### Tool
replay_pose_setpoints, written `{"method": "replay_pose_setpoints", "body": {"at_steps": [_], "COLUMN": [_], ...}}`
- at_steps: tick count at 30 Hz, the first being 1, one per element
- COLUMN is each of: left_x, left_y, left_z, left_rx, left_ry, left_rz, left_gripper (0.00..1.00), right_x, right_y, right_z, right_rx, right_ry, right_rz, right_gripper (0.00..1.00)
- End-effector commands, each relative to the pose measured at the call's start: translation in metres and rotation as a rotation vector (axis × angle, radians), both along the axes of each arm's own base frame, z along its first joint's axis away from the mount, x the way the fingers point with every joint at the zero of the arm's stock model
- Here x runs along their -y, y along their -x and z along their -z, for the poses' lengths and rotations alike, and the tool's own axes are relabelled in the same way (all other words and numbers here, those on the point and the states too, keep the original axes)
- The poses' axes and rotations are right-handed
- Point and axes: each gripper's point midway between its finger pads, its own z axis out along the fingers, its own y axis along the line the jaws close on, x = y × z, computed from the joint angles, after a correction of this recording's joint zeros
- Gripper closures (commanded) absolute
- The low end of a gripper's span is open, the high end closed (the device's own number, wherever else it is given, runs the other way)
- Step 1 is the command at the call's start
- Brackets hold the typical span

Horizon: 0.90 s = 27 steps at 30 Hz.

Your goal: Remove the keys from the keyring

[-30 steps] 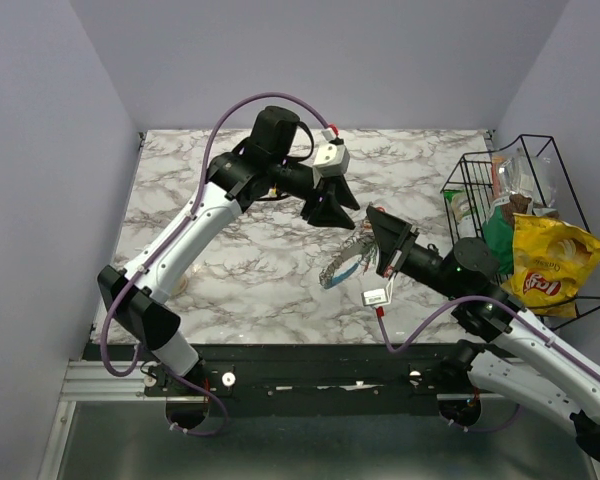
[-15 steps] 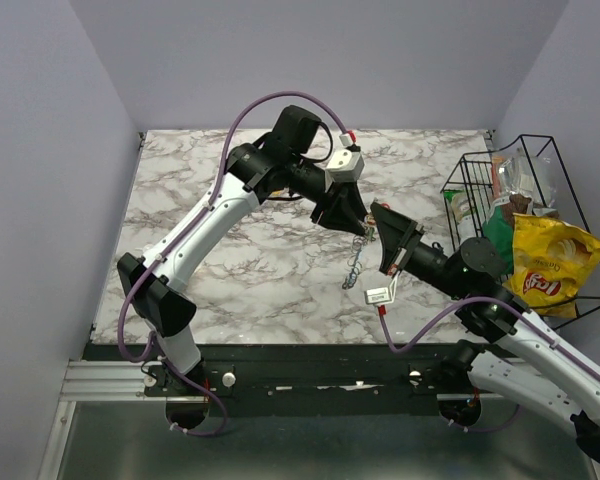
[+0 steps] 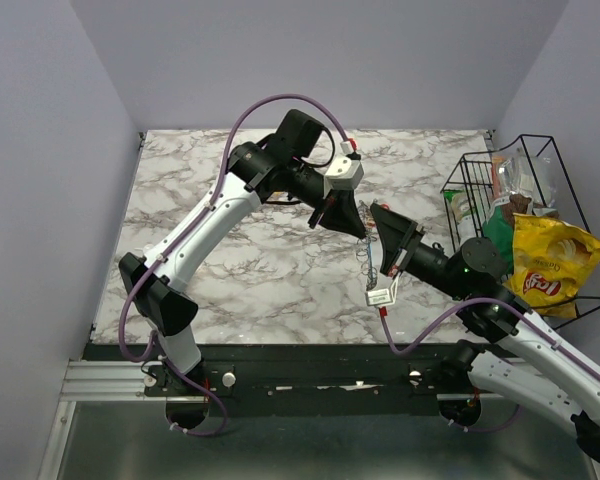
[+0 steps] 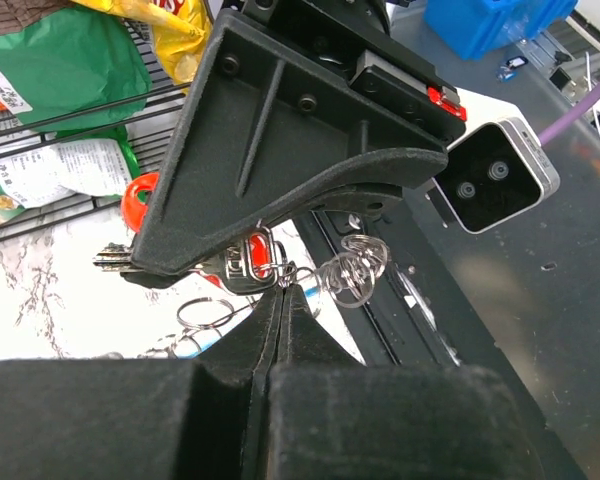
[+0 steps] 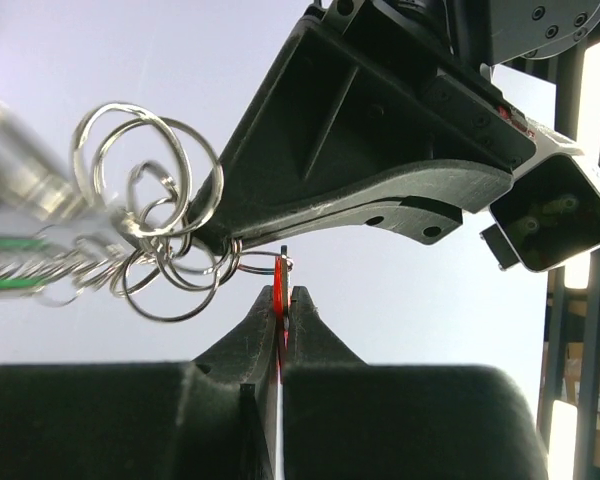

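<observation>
The keyring is a bunch of linked steel split rings; it hangs between the two grippers above the marble table and shows again in the top view as a dangling keyring. My right gripper is shut on a flat red-headed key, seen edge-on. A small ring runs from that key to my left gripper, which is shut on the wire of the keyring. The red key sits just past the left fingertips. A second red key head shows behind the right fingers.
A black wire basket with a yellow chip bag and green packets stands at the table's right edge. A white camera is fixed to the right gripper. Both grippers meet tip to tip above the table's middle right.
My left arm has shifted a little beside the right gripper, and its jaws have shut on the ring. The bunch of rings, swung out before, now hangs straight down.
</observation>
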Motion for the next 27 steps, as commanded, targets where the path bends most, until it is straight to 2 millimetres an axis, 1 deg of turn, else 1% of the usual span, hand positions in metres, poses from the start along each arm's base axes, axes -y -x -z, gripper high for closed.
{"method": "replay_pose_setpoints", "body": {"at_steps": [1, 4, 8, 9, 12, 14, 15, 16, 20, 24, 27], "left_x": [0.0, -0.002, -0.01, -0.012, -0.017, -0.02, -0.02, -0.021, -0.022, -0.022, -0.021], "left_y": [0.008, 0.01, 0.015, 0.017, 0.019, 0.023, 0.024, 0.026, 0.029, 0.03, 0.031], "left_z": [-0.014, -0.02, -0.035, -0.039, -0.049, -0.054, -0.057, -0.06, -0.068, -0.07, -0.069], "left_rx": [-0.02, -0.005, 0.029, 0.029, 0.034, 0.025, 0.03, 0.025, 0.009, -0.013, -0.026], "left_ry": [0.038, 0.061, 0.103, 0.115, 0.137, 0.148, 0.156, 0.165, 0.181, 0.189, 0.184], "left_rz": [0.011, 0.012, 0.019, 0.025, 0.028, 0.036, 0.041, 0.051, 0.064, 0.081, 0.08], "left_gripper": [1.0, 1.0, 1.0, 1.0, 1.0, 1.0, 1.0, 1.0, 1.0, 1.0, 1.0], "right_x": [0.007, 0.01, 0.022, 0.024, 0.03, 0.03, 0.033, 0.031, 0.03, 0.021, 0.012], "right_y": [0.018, 0.016, 0.007, 0.007, 0.009, 0.008, 0.009, 0.008, 0.008, 0.009, 0.011], "right_z": [-0.049, -0.049, -0.054, -0.056, -0.052, -0.038, -0.036, -0.026, -0.014, -0.002, 0.003], "right_rx": [0.424, 0.406, 0.354, 0.349, 0.328, 0.294, 0.291, 0.275, 0.266, 0.279, 0.324], "right_ry": [0.155, 0.145, 0.11, 0.103, 0.097, 0.119, 0.117, 0.129, 0.147, 0.185, 0.211], "right_rz": [0.074, 0.09, 0.155, 0.161, 0.169, 0.169, 0.173, 0.169, 0.161, 0.123, 0.095], "right_gripper": [0.99, 0.99, 0.99, 0.99, 0.99, 0.99, 0.99, 0.99, 0.99, 0.99, 0.99]}}
